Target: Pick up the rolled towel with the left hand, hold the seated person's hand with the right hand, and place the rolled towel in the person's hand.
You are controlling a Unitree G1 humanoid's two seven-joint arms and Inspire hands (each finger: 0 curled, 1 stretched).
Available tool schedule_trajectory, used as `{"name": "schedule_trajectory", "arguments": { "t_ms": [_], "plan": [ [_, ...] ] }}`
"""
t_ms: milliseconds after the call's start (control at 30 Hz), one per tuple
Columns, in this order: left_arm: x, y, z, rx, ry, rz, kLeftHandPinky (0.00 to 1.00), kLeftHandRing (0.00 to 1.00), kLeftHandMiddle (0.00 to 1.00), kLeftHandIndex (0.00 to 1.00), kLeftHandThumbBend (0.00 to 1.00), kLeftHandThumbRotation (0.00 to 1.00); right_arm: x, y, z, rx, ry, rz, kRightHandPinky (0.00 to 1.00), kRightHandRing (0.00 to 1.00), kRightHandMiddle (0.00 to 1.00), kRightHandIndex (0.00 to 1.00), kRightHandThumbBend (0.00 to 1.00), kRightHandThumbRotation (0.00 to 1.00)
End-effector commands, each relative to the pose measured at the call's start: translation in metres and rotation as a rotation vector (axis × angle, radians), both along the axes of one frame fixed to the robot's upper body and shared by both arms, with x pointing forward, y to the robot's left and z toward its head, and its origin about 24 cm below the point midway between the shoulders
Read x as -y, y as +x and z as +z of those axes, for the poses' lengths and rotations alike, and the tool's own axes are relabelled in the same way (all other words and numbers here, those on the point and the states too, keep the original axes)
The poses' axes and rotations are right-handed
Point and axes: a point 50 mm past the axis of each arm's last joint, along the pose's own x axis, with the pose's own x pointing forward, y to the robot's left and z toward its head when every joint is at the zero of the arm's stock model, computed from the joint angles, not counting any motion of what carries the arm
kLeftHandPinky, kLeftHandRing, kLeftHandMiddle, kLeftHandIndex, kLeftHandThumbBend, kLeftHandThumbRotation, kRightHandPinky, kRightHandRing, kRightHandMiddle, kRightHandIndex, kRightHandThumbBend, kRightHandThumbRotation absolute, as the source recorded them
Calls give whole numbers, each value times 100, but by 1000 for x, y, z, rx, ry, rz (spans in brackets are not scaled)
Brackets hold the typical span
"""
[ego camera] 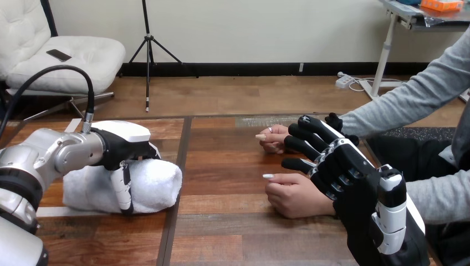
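Left hand (119, 147) open over the rolled towel (155, 185), right hand (346, 166) loose.
We see the rolled towel lying near the bench's (221, 233) left edge, left hand on top, fingers (123, 188) reaching down its front. The right hand is near the right edge, fingers released and spread, between the person's far hand (273, 139) and the person's near hand (296, 197); we can't tell if they touch.

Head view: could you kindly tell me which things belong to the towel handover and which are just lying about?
Job: rolled towel, left hand on it, right hand, person's farther hand, person's nearer hand.
Lying about: pale strip on the wooden table.
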Motion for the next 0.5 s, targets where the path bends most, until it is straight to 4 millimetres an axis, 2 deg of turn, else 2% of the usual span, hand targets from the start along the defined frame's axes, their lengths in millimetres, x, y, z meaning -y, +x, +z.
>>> {"name": "schedule_trajectory", "arguments": {
  "t_ms": [0, 267, 467],
  "plan": [
    [12, 4, 4, 8, -6, -26, 57, 71, 76, 77, 100, 9, -1, 8, 20, 114, -1, 1, 81, 89, 89, 87, 76, 100],
    [12, 6, 4, 5, -11, 1, 48, 56, 63, 67, 97, 2, -1, 8, 20, 112, -1, -1, 80, 88, 88, 87, 77, 100],
    [12, 5, 4, 6, -39, 12, 44, 50, 57, 61, 94, 1, -1, 7, 20, 113, -3, 1, 80, 88, 89, 87, 77, 100]
  ]
}}
